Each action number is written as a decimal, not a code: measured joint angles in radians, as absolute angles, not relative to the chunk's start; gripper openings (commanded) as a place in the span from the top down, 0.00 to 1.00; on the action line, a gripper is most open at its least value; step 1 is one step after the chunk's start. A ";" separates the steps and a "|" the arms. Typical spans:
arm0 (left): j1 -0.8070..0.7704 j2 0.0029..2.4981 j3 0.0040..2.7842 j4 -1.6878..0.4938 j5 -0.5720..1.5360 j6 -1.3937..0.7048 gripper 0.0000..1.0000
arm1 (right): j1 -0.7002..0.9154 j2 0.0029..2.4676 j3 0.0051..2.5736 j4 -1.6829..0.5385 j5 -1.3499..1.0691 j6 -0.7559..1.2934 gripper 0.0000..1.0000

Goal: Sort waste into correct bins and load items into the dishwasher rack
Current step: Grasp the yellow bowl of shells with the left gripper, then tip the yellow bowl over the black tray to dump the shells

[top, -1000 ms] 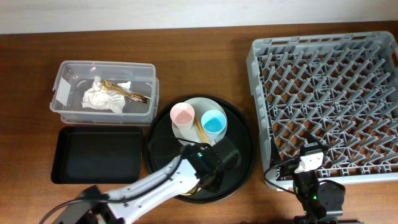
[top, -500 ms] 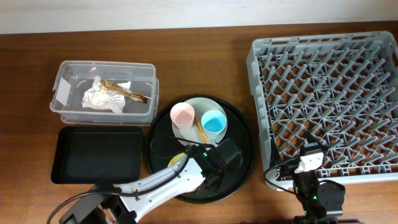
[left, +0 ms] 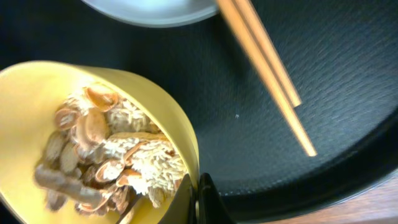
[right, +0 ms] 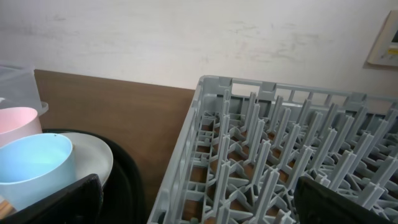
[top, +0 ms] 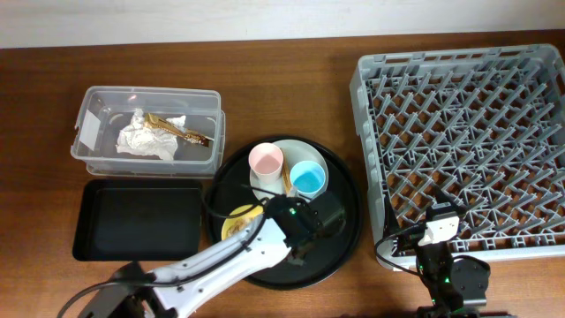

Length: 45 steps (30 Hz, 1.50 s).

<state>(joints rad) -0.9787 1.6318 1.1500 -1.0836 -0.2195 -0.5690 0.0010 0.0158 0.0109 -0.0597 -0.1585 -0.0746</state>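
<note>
In the left gripper [left: 198,202], the yellow bowl [top: 240,221] of food scraps [left: 109,158] has its rim pinched; chopsticks [left: 266,71] lie ahead. Right gripper's state: open and empty.

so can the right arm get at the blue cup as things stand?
Probably yes. The blue cup sits open on the plate, with the rack's side wall and the tray's edge between it and the right tool. The left arm over the round tray could crowd it.

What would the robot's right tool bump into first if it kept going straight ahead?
Probably the prongs of the large grey plastic lattice rack, which fills the view straight ahead of the right tool; depth is hard to judge.
</note>
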 measured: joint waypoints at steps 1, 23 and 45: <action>-0.974 1.619 1.183 -1.105 -0.226 -0.569 1.00 | 0.001 0.016 0.011 -0.060 -0.159 -0.074 0.01; 0.316 1.482 1.145 -0.953 0.372 -0.095 1.00 | 0.001 0.016 0.011 -0.060 -0.159 -0.074 0.01; 0.669 1.481 0.920 -0.734 1.109 0.062 1.00 | 0.001 0.016 0.011 -0.060 -0.159 -0.075 0.01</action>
